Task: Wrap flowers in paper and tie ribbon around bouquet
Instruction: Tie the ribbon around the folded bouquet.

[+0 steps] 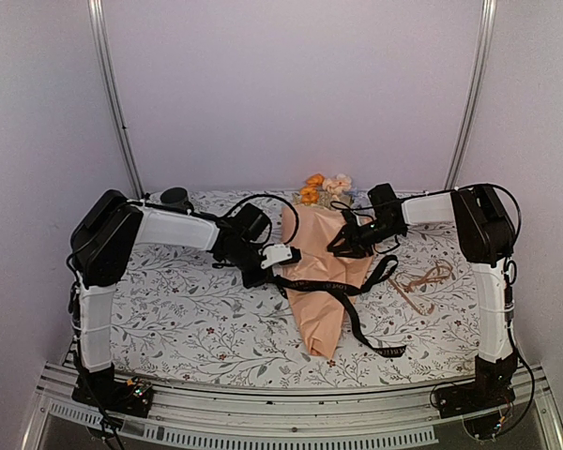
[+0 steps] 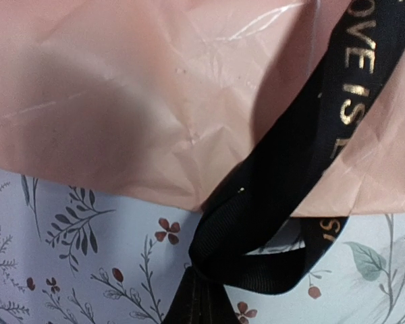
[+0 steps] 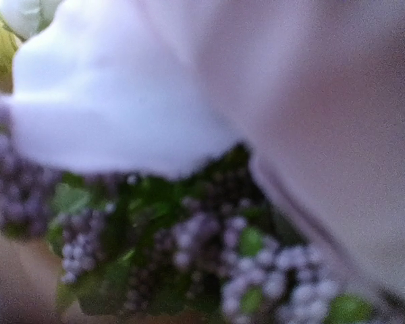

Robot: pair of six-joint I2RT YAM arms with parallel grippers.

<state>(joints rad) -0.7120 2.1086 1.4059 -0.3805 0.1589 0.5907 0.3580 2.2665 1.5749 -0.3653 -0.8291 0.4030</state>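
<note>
While the left arm's black fingers point(image 1: 281, 255) are pinched closed on a gathered fold of the long, flat black ribbon with gold lettering point(image 2: 283, 175), the bouquet point(image 1: 314, 248) lies at the centre of the floral-patterned tabletop point(image 1: 197, 319). Its crinkled peach-orange paper cone point(image 1: 319, 319) points to 6 o'clock. Orange, peach and white artificial flowers point(image 1: 324, 187) poke out at 12 o'clock. Ribbon crosses the cone's waist, and its tails trail toward 4 o'clock. The right arm's black fingers point(image 1: 344, 241) sit at the cone's 2 o'clock edge; whether they grip anything I cannot tell. Ribbon looks light, floppy and slick, best held near its ends. Paper seems thin and easily creased, so steady the cone at its waist.
</note>
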